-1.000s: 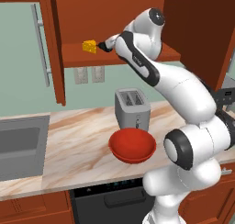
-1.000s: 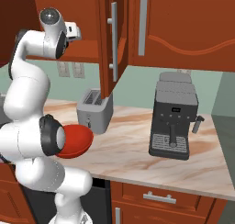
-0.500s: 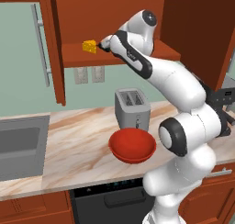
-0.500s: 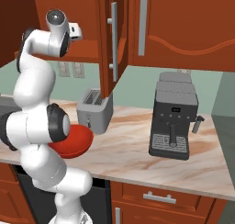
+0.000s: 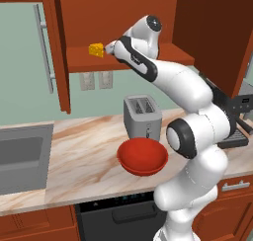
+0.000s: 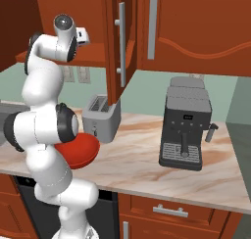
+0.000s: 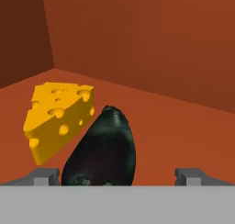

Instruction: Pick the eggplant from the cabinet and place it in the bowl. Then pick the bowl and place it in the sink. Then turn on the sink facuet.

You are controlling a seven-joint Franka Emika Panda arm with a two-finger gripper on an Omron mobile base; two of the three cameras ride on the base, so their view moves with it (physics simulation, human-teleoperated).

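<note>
Your gripper [image 7: 117,176] is spread wide inside the cabinet [image 5: 123,18], fingertips either side of the eggplant [image 7: 102,152] on the shelf, right beside the cheese wedge [image 7: 57,120]. Nothing's pinched; bowl [image 5: 142,156] sits on the counter [image 5: 84,161].

Eggplant [image 7: 102,149] near end cut off; sink [image 5: 20,158] cropped.

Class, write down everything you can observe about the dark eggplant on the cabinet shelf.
The small, nearly black, glossy oval eggplant lies on the reddish-brown wooden cabinet shelf, its narrower end pointing toward the back wall. Its skin looks smooth and shiny. A yellow holed cheese wedge sits right beside it, almost touching. The open gripper has a grey fingertip on either side of its near end; nothing grips it yet.
</note>
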